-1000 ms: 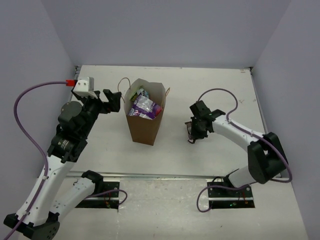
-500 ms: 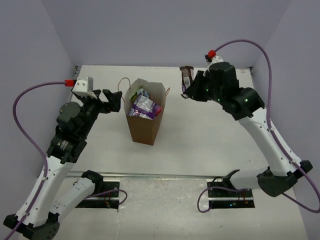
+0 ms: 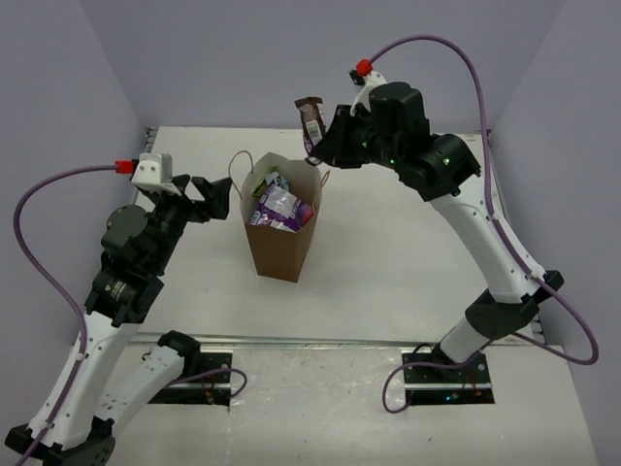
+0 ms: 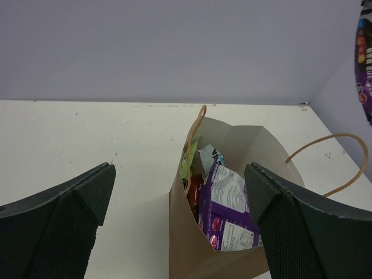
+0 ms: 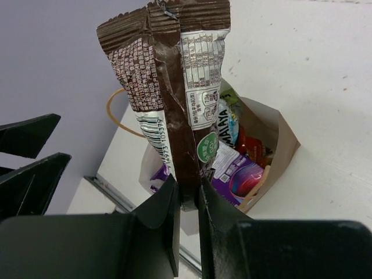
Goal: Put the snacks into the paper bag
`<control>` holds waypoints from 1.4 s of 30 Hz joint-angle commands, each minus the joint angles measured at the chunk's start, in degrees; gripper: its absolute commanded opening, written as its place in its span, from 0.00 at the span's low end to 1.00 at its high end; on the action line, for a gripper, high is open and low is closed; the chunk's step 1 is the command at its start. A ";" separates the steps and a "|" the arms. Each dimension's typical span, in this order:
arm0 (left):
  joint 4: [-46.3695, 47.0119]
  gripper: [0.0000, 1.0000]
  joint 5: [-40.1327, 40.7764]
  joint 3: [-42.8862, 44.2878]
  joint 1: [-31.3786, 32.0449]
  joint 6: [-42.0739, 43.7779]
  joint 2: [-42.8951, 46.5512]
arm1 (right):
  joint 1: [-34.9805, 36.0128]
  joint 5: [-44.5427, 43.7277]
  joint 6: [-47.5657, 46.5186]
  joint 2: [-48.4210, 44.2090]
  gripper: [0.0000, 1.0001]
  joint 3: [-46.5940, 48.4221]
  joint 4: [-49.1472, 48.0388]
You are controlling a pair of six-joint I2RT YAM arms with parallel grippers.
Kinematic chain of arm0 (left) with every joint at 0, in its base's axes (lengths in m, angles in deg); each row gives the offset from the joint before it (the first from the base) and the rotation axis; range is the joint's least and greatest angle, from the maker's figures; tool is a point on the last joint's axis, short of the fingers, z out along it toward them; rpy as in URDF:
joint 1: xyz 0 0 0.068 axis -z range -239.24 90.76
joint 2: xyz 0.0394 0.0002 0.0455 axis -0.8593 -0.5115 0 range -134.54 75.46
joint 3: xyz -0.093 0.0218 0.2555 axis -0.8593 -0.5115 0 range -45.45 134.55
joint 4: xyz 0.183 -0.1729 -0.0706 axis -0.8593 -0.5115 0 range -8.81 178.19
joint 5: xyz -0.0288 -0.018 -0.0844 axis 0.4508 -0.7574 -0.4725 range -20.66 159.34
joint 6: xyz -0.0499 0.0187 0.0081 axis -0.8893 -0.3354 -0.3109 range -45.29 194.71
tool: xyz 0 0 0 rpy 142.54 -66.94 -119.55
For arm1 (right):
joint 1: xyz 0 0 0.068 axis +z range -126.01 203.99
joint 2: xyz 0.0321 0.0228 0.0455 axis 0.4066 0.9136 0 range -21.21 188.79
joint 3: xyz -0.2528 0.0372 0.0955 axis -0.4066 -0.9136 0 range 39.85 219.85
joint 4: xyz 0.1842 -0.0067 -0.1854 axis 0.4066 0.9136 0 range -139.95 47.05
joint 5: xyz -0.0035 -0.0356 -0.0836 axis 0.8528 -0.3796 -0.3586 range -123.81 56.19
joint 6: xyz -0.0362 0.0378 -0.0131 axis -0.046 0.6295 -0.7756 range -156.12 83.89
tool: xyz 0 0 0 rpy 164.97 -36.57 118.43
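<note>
The paper bag [image 3: 279, 250] stands upright and open at mid-table. Inside it lie several snacks, with a purple packet [image 3: 281, 206] on top. My right gripper [image 3: 318, 146] is shut on the lower end of a brown snack packet [image 3: 310, 118], which it holds upright above the bag's far right rim. The right wrist view shows that packet [image 5: 174, 87] pinched between the fingers, with the bag [image 5: 282, 136] and purple packet [image 5: 241, 174] below. My left gripper [image 3: 219, 197] is open beside the bag's left side, touching nothing. From the left wrist, the bag [image 4: 192, 244] shows between the fingers.
The bag's two loop handles [image 3: 239, 163] stick up at its rim. Grey walls close the table on the left, back and right. A metal rail [image 3: 320, 342] runs along the near edge by the arm bases.
My right arm has lifted the brown packet off the table right of the bag and swung it up and left to above the bag's rim. The left arm has barely shifted.
</note>
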 commanded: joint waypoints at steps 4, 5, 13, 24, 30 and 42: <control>1.78 1.00 1.26 0.56 0.24 0.41 0.81 | 1.06 10.28 0.26 3.33 0.09 3.95 -5.80; 1.77 1.00 1.35 0.65 0.24 0.50 0.81 | 1.06 12.13 0.35 3.94 0.18 4.13 -5.98; 1.42 1.00 1.52 0.65 0.24 0.67 1.42 | 1.06 14.53 0.61 6.07 0.99 8.09 -5.53; 2.48 1.00 1.26 -1.20 0.24 0.41 2.82 | 0.97 -0.05 -0.62 -3.25 0.99 2.30 -5.19; 3.00 1.00 0.39 -1.11 0.24 1.11 2.04 | 0.97 -8.85 3.77 -10.20 0.99 -6.22 -5.63; 3.36 1.00 -2.52 -0.76 0.24 -1.17 1.51 | 0.18 -23.01 10.37 -22.50 0.99 -20.38 -5.54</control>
